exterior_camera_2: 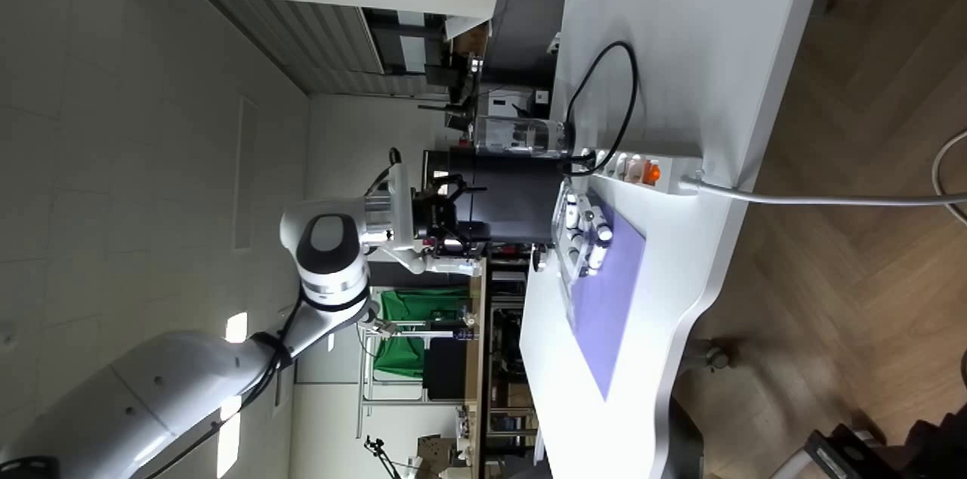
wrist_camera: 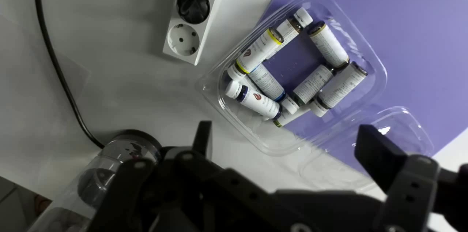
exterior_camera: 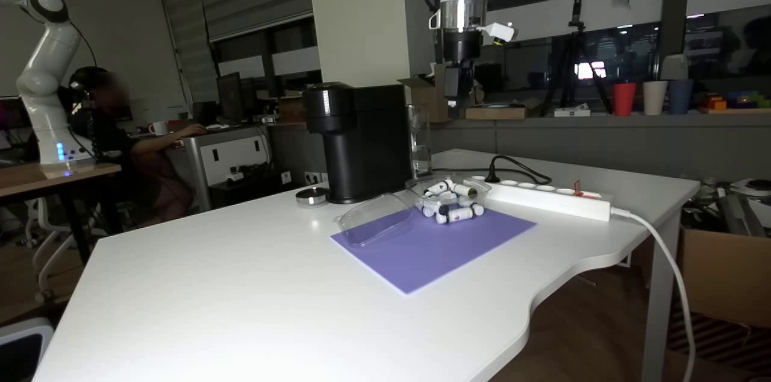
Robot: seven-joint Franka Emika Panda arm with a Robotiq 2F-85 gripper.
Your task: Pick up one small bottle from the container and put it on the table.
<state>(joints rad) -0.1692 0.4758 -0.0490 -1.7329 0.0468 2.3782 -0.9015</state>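
The wrist view crops the strip and mat; bottles partly hide one another; a face is blurred.

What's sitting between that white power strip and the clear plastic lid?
A clear plastic container holding white-labelled bottles lies between the power strip and the lid, as the wrist view shows.

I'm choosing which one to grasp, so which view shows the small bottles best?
The wrist view: it looks down into the clear container, so the small bottles show large and mostly distinct, though some overlap. In both exterior views they appear much smaller, seen from a lower angle and bunched together, so they are harder to tell apart.
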